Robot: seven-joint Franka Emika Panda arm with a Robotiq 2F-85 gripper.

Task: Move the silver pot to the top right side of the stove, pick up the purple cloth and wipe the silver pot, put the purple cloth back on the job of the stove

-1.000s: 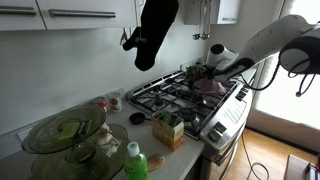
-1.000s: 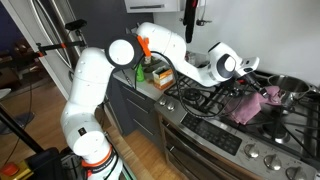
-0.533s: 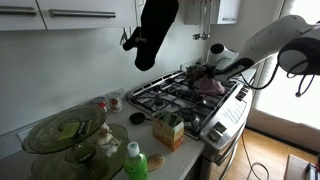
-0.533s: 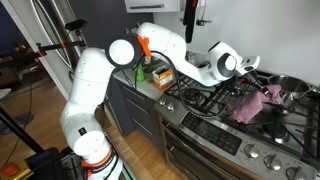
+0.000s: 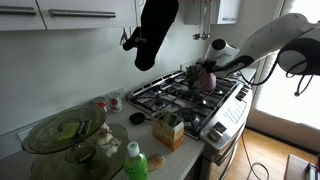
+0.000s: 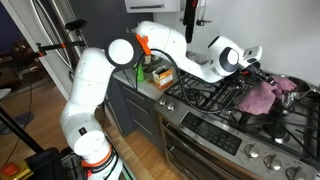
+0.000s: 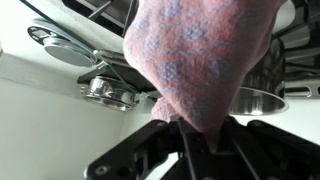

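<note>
My gripper [image 7: 197, 135] is shut on the purple cloth [image 7: 195, 55], which fills the upper middle of the wrist view and hangs from the jaws. In both exterior views the cloth [image 5: 205, 77] [image 6: 262, 97] is partly lifted above the stove grates. The silver pot [image 6: 290, 86] stands at the far corner of the stove, just beyond the cloth; in the wrist view its rim [image 7: 262, 100] shows beside the cloth. In an exterior view the pot [image 5: 190, 71] sits behind the cloth.
The black stove grates [image 5: 175, 95] [image 6: 215, 98] lie under the gripper. Stove knobs [image 7: 108, 90] line the front panel. On the counter are a box [image 5: 167, 130], a green bottle [image 5: 136, 162] and glass dishes [image 5: 62, 130]. A dark mitt [image 5: 155, 30] hangs above.
The gripper has risen with the purple cloth, lifting it partly off the grates and moving it toward the silver pot.
</note>
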